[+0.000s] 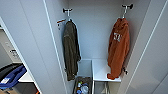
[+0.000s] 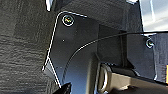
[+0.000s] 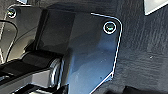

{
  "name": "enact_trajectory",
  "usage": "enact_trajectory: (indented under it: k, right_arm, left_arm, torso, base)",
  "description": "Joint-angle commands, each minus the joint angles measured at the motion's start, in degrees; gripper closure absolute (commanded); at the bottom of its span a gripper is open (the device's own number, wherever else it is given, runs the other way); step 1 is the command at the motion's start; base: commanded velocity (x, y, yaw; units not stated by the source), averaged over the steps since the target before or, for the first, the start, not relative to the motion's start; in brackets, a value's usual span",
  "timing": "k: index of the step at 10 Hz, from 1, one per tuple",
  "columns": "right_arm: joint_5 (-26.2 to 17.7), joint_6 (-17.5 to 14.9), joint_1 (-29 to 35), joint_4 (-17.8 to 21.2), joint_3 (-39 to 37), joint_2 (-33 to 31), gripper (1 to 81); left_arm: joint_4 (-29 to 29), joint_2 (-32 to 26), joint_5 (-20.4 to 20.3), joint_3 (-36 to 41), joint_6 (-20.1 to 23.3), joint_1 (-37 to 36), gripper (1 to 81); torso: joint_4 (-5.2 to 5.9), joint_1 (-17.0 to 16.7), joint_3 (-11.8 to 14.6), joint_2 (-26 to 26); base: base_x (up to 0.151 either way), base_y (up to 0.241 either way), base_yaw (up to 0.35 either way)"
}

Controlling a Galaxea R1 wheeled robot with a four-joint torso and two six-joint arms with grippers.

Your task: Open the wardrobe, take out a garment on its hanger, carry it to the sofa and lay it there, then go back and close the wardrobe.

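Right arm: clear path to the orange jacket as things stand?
Probably yes. The wardrobe stands open, and the orange jacket hangs on its hanger at the right side, apart from the dark olive jacket, with nothing in front of it. Actual reach can't be judged.

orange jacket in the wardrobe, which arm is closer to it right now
probably right: the orange jacket hangs at the wardrobe's right side. both wrist views face dark carpet, so both arms seem lowered, well short of it.
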Motion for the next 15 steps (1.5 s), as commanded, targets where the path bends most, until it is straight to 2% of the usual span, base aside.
enact_trajectory:
  k: [1, 2, 3, 4, 5, 6, 7, 8, 10, 12, 13, 15]
  right_arm:
    - [5.3, -0.1, -3.0, 6.7, -7.5, 2.7, 1.0]
    - [6.7, -0.3, -3.4, 8.3, -8.1, 2.8, 1.0]
    - [6.5, -2.0, -4.1, 10.7, -7.9, 2.8, 1.0]
    - [6.6, -7.6, -4.4, 15.1, -7.3, 3.0, 1.0]
    - [6.6, -16.1, -4.5, 23.5, -6.9, 2.9, 1.0]
    - [6.6, -26.2, -4.5, 32.9, -6.7, 2.9, 1.0]
    - [6.6, -32.3, -4.8, 39.0, -6.0, 3.0, 1.0]
    - [7.4, -33.4, -5.8, 40.1, -4.6, 2.9, 1.0]
    - [7.5, -34.3, -6.4, 39.5, -2.1, 2.8, 1.0]
    - [7.2, -34.4, -5.5, 38.4, -3.1, 3.4, 1.0]
    - [7.6, -34.4, -6.1, 38.1, -3.2, 3.3, 1.0]
    - [12.3, -34.6, -7.9, 37.9, 1.2, 0.7, 1.0]
  left_arm:
    - [0.6, -0.4, 3.3, 0.0, 0.2, -1.7, 1.0]
    - [0.6, -0.1, 3.3, 0.0, 0.2, -1.5, 1.0]
    - [0.6, 0.1, 3.3, 0.2, 0.2, -1.2, 1.0]
    - [0.6, 0.1, 3.3, 0.3, 0.2, -0.7, 1.0]
    - [0.6, 0.0, 3.2, 0.3, 0.2, -0.2, 1.0]
    - [0.6, -0.1, 3.2, 0.5, 0.2, 0.1, 1.0]
    - [1.0, -0.3, 3.0, 1.1, 0.2, 0.5, 1.0]
    - [1.7, -0.8, 2.6, 2.5, 0.2, 1.2, 1.0]
    - [2.5, -3.5, 2.0, 8.0, 0.2, 1.9, 1.0]
    - [3.9, -5.5, -2.8, 10.9, 0.2, 3.0, 1.0]
    - [4.3, -6.3, -3.3, 12.0, 0.2, 3.1, 1.0]
    - [4.7, -7.4, -3.2, 13.1, 0.2, 3.2, 1.0]
  torso:
    - [0.00, 0.0, 0.0, 0.0]
    - [0.00, 0.0, 0.0, 0.0]
    - [0.00, 0.0, 0.0, 0.0]
    - [0.00, 0.0, 0.0, 0.0]
    - [-0.02, 0.0, 0.0, 0.0]
    - [0.00, 0.0, 0.0, 0.0]
    - [0.00, 0.0, 0.0, 0.0]
    - [0.00, 0.0, 0.0, 0.0]
    - [0.00, 0.0, 0.1, 0.0]
    - [0.00, 0.0, 0.1, 0.0]
    - [0.00, 0.0, 0.1, 0.0]
    - [-0.02, 0.0, 0.1, 0.0]
  base:
    - [0.000, 0.000, 0.000]
    - [0.000, 0.000, 0.000]
    - [0.000, 0.000, 0.000]
    - [0.000, 0.000, 0.000]
    - [0.000, 0.000, 0.000]
    - [0.000, 0.000, 0.000]
    - [0.000, 0.000, 0.000]
    - [0.000, 0.000, 0.000]
    - [0.000, 0.000, 0.000]
    - [0.000, 0.000, 0.000]
    - [0.000, 0.000, 0.000]
    - [0.000, 0.000, 0.000]
